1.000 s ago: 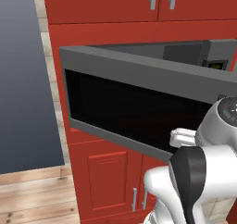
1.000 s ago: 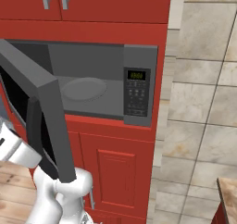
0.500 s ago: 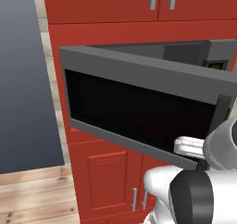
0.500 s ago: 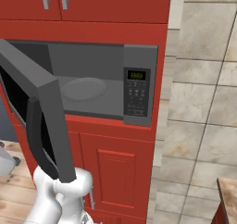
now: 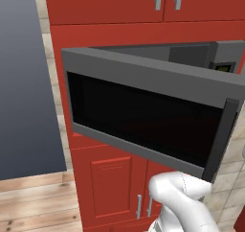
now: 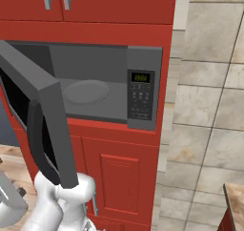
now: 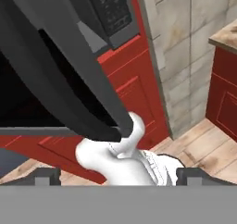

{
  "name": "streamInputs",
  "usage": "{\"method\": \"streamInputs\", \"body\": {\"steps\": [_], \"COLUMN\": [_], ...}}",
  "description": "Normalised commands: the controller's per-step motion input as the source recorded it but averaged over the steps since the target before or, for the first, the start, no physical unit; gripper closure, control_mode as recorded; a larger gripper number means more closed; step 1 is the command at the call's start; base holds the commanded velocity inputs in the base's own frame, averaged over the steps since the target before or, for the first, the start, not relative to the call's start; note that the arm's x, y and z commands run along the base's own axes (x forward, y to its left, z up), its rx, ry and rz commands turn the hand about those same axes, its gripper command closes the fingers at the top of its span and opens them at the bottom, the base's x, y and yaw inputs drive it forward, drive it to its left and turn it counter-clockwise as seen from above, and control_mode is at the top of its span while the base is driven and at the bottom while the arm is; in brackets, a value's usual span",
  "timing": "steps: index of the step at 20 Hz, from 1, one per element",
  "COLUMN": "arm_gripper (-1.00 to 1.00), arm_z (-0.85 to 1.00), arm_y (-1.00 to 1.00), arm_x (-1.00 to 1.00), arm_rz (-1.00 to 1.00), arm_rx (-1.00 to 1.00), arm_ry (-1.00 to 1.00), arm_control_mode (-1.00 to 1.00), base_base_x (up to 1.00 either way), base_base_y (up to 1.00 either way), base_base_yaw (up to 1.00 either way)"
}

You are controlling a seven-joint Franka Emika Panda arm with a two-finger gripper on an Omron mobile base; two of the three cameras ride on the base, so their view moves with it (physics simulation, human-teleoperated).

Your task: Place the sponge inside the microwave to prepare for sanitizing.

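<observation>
Microwave (image 6: 109,89) door (image 5: 143,116) was swung wide open, hinged on its left side, free edge out toward the robot. Dark window faced the left base camera; the door's dark handle (image 6: 37,144) ran down the outer face near the free edge in the right base view.

Inside: round grey turntable (image 6: 87,91) sat on the cavity floor, bare. Keypad panel (image 6: 140,95) with green display (image 6: 140,77) was on the right of the cavity.

Arm pose: it was folded low, below the door. A white link (image 5: 184,204) curved up from the bottom of the left base view, topping out just under the door's lower free corner. In the right base view the same white link (image 6: 59,201) sat directly beneath the door's bottom edge, close to or touching it; couldn't tell which. A grey-white rounded part (image 6: 9,204) showed at the lower left edge there, hand or wrist, couldn't tell which.

Hand camera was tilted, looking down at the door's outer face and the keypad, with the arm's own link in the middle of the view. The two finger tips (image 7: 46,176) barely rose at the bottom corners, far apart, so the gripper (image 7: 118,177) was spread wide with nothing between the tips.

Sponge: couldn't locate it in any view.

Red cabinets (image 6: 119,177) surrounded the microwave, tiled wall (image 6: 209,106) to the right, wood floor (image 5: 33,202) below.
</observation>
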Motion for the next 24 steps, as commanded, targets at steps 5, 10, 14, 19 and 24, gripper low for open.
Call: {"method": "streamInputs", "body": {"steps": [5,10,14,19,24], "arm_gripper": [-1.0,-1.0,-1.0,-1.0,-1.0], "arm_z": [0.12,-0.02,0.0,-0.08,-0.26], "arm_y": [-0.99,-0.87,-0.83,0.0,0.0], "arm_x": [-0.03,0.4,0.55,0.67,0.68], "arm_rz": [0.0,0.0,-0.04,0.06,0.16], "arm_rx": [0.77,1.0,0.74,0.02,0.02], "arm_ry": [-0.01,0.0,0.04,-0.02,-0.14], "arm_control_mode": [-1.0,-1.0,-1.0,-1.0,-1.0], "base_base_x": [0.0,0.0,0.0,0.0,0.0], "base_base_y": [0.0,0.0,0.0,0.0,0.0], "base_base_yaw": [0.0,0.0,0.0,0.0,0.0]}}
